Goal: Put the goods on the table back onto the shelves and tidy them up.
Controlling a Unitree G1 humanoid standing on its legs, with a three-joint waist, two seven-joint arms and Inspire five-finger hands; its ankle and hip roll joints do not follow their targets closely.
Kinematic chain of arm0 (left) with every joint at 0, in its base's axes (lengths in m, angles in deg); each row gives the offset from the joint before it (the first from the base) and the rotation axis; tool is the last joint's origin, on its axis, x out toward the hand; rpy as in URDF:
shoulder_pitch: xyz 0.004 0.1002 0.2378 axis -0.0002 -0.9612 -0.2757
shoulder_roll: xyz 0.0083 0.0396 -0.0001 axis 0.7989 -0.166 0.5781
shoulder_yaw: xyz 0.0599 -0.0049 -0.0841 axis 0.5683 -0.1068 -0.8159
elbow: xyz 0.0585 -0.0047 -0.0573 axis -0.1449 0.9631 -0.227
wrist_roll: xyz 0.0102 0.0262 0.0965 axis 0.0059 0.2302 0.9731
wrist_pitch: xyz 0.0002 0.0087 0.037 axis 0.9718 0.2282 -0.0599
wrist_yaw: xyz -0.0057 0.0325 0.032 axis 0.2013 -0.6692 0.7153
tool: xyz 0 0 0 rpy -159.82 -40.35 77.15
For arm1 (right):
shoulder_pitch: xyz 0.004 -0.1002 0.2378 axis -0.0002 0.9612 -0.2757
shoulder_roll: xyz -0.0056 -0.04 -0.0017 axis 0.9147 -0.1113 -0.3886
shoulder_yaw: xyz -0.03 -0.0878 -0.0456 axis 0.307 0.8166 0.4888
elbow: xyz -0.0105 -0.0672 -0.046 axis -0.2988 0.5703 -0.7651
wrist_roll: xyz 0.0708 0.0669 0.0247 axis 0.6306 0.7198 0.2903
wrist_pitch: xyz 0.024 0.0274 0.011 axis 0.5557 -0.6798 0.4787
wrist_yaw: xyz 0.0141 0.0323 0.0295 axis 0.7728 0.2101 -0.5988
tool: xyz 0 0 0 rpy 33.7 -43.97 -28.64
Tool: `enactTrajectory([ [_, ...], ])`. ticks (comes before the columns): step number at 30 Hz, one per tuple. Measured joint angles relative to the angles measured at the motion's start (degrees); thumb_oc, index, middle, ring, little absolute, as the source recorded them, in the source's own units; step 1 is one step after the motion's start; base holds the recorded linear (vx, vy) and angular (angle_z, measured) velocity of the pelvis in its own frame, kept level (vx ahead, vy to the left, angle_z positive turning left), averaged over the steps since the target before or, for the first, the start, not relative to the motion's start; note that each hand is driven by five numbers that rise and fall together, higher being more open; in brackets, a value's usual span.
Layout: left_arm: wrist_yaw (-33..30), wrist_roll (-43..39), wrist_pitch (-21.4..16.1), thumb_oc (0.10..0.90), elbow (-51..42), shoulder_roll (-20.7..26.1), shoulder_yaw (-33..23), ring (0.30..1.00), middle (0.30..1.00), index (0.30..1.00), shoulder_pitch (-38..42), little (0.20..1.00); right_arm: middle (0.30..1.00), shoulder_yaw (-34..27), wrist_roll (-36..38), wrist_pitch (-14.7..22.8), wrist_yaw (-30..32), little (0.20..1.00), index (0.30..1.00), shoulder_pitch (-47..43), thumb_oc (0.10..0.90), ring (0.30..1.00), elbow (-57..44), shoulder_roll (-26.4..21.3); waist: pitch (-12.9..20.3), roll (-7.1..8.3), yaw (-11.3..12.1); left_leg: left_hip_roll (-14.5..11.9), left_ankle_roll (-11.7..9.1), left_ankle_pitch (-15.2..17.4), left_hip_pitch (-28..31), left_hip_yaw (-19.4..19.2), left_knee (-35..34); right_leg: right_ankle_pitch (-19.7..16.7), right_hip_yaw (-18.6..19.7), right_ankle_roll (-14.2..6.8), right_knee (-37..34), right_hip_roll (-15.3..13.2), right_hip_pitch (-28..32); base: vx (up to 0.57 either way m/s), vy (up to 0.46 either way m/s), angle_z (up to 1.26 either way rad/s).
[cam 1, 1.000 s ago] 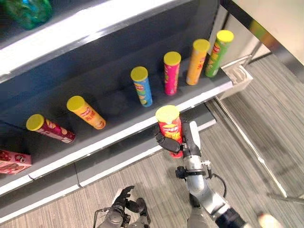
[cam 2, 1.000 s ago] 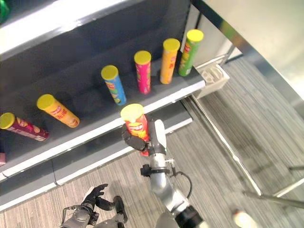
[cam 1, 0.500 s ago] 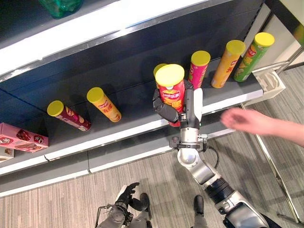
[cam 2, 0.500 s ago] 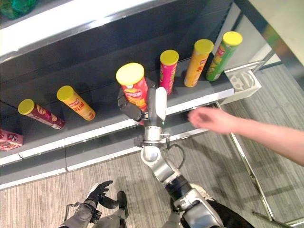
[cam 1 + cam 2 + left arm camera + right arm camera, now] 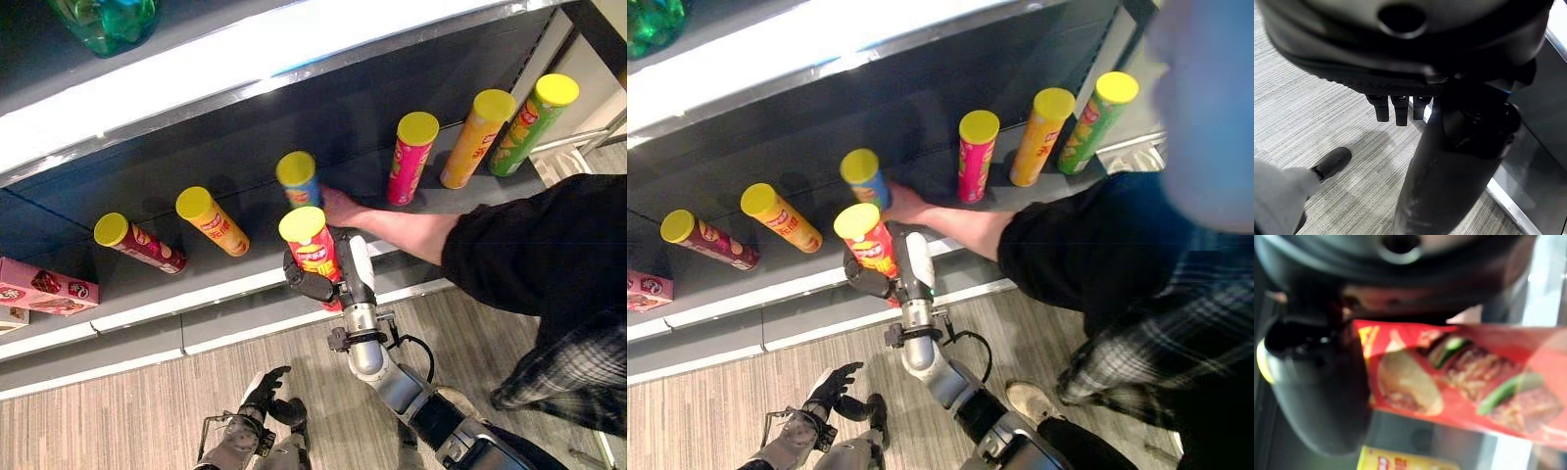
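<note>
Person's arm (image 5: 431,230) now in, blue can (image 5: 297,178) half-hidden; right hand (image 5: 318,284) clamped on red can (image 5: 312,251).

head eyes overlook shelf (image 5: 245,284); wrists close, perhaps floorward.

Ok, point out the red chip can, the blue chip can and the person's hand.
Red cylindrical chip can (image 5: 318,257), left eye view, its printed side.
Blue cylindrical chip can (image 5: 296,168), left eye view, its yellow lid.
Person's hand (image 5: 343,208), left eye view, back of hand.

floor (image 5: 118,431): grey striped carpet | shelving (image 5: 196,147): dark boards, white front edges | top edge brightly lit | metal post (image 5: 549,39) at right end
</note>
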State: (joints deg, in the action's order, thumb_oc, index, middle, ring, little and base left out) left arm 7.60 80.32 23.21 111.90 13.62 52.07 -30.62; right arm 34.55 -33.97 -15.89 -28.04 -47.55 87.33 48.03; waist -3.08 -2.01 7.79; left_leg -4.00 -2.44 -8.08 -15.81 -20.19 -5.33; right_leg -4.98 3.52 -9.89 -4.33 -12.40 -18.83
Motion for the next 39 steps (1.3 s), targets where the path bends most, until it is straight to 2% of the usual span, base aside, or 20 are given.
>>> enactTrajectory([
  [1,-0.09,0.00,0.03,0.800,0.20,0.52,-0.05,0.900,0.900,0.900,0.48,0.900,0.300,-0.92,0.20,-0.01,0.53,0.300,0.300,-0.42,0.400,0.300,-0.01,0.44,-0.14,0.77,-0.08,0.21,0.00,0.01,-0.33,0.24,0.08,-0.02,-0.19,-0.04,0.06,-0.19,-0.42,0.00,-0.010,-0.08],
  [3,-0.08,0.00,0.04,0.800,0.35,0.97,-0.06,0.900,0.900,0.900,0.69,0.900,0.300,-1.45,0.29,-0.04,0.55,0.300,0.300,-0.42,0.400,0.300,-0.01,0.45,0.00,1.19,-0.11,0.45,0.01,0.02,-0.32,0.28,0.09,-0.02,-0.24,-0.04,0.11,-0.44,-0.14,0.00,-0.010,0.10],
  [8,-0.21,-0.02,0.12,0.800,0.62,2.48,-0.68,0.900,0.900,0.900,0.64,0.900,0.300,-1.03,0.32,0.00,0.40,0.300,0.300,-2.04,0.400,0.300,-0.04,1.53,0.05,1.27,0.80,0.32,0.01,0.02,0.50,0.11,0.08,0.01,-0.06,-0.08,-0.04,-0.29,0.40,0.01,0.000,-0.05],
  [12,-0.18,0.00,0.22,0.800,0.56,2.17,-1.20,0.900,0.900,0.900,0.63,0.900,0.300,-1.99,0.34,0.00,0.62,0.300,0.300,-2.02,0.400,0.300,-0.20,1.53,0.06,1.27,0.40,-0.21,0.00,0.01,1.35,-0.25,0.08,0.01,0.03,-0.08,-0.20,0.30,1.21,0.00,0.006,-0.05],
  [19,-0.09,1.45,0.91,0.800,1.37,1.30,-1.16,0.900,0.900,0.900,1.06,0.900,0.300,-3.87,0.27,0.02,0.25,0.300,0.300,0.63,0.400,0.300,-4.41,-2.25,0.26,1.62,-2.79,-0.14,-0.01,0.02,3.03,-1.29,0.06,0.01,0.17,-0.08,-0.07,0.40,2.34,0.00,0.006,-0.03],
  [24,-0.09,2.29,1.28,0.800,2.78,1.00,-1.18,0.900,0.900,0.900,1.34,0.900,0.300,-6.05,0.22,0.38,0.25,0.300,0.300,8.35,0.400,0.300,-9.59,-4.37,0.85,2.77,-4.67,-0.21,-0.15,0.14,4.58,-1.33,0.05,-0.13,0.64,0.11,0.16,0.57,3.58,0.00,-0.005,-0.02],
  [25,-0.17,2.30,1.30,0.800,2.96,1.06,-1.28,0.900,0.900,0.900,1.17,0.900,0.300,-6.19,0.21,0.42,0.18,0.300,0.300,9.38,0.400,0.300,-9.61,-4.37,1.05,2.97,-5.14,-0.38,-0.57,0.49,5.13,-1.35,0.03,-0.18,0.88,0.17,0.17,0.77,4.03,-0.01,-0.016,-0.15],
  [26,-0.18,2.30,1.30,0.800,2.99,1.01,-1.25,0.900,0.900,0.900,1.00,0.900,0.300,-6.01,0.21,0.60,-0.02,0.300,0.300,10.16,0.400,0.300,-9.62,-4.37,1.37,2.62,-5.42,-1.19,-2.10,2.11,5.67,-1.40,0.02,-0.17,1.30,0.16,0.24,1.62,4.10,-0.01,-0.016,-0.20],
  [32,-0.13,2.59,1.37,0.800,3.53,0.97,-1.14,0.900,0.900,0.900,0.39,0.900,0.300,-4.77,0.20,0.79,-1.06,0.300,0.300,13.09,0.400,0.300,-9.62,-4.20,2.98,4.74,-5.63,-1.04,-2.15,2.79,6.12,-1.72,-0.01,-0.63,2.12,-0.50,0.28,1.47,3.98,0.00,-0.009,-0.05],
  [39,-0.19,2.72,1.36,0.800,3.52,0.95,-1.22,0.900,0.900,0.900,-0.62,0.900,0.300,-4.75,0.19,1.44,-0.97,0.300,0.300,13.60,0.400,0.300,-9.61,-4.27,4.24,4.21,-5.47,-0.99,-1.85,2.61,6.73,-2.10,0.05,-0.92,2.59,-0.19,0.26,1.50,4.37,0.02,-0.024,-0.04],
])
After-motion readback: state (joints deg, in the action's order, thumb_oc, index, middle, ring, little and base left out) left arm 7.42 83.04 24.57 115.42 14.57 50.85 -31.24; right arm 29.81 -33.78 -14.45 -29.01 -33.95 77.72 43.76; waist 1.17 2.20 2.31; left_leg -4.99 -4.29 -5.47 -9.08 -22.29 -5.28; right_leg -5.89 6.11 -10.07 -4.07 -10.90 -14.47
